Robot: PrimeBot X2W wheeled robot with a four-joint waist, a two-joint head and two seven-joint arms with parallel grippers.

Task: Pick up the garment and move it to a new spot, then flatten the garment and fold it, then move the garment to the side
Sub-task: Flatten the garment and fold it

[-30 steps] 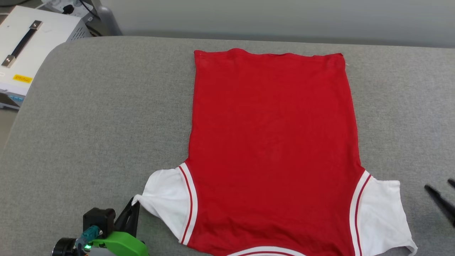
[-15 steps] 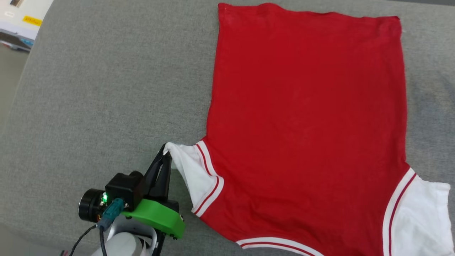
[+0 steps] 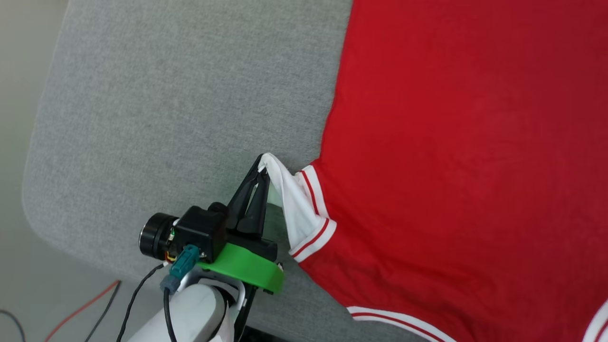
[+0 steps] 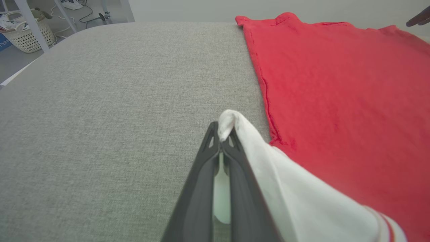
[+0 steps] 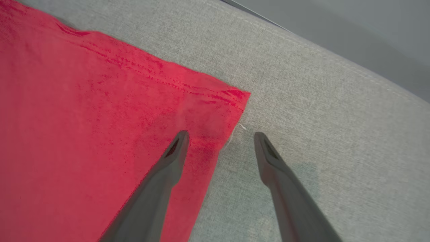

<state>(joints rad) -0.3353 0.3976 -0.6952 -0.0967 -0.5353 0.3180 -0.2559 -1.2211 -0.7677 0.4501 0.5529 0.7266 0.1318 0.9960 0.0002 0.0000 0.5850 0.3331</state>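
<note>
One grey fabric tabletop (image 3: 166,95) | garment (image 3: 451,142) spread | cables (image 3: 90,303) on floor (image 3: 19,275)

Robotics lab or test room rather than a home. A large table (image 3: 166,95) padded in grey fabric, with rounded corners, serves as the work surface. Beside it, loose red and black cables (image 3: 95,301) trail across a pale bare floor (image 3: 19,142). In the left wrist view, more wiring (image 4: 87,13) lies on the floor beyond the table's far edge, near a white woven basket (image 4: 16,38) and a slanting white frame leg (image 4: 24,10). The wall (image 4: 188,10) behind is blank grey.
</note>
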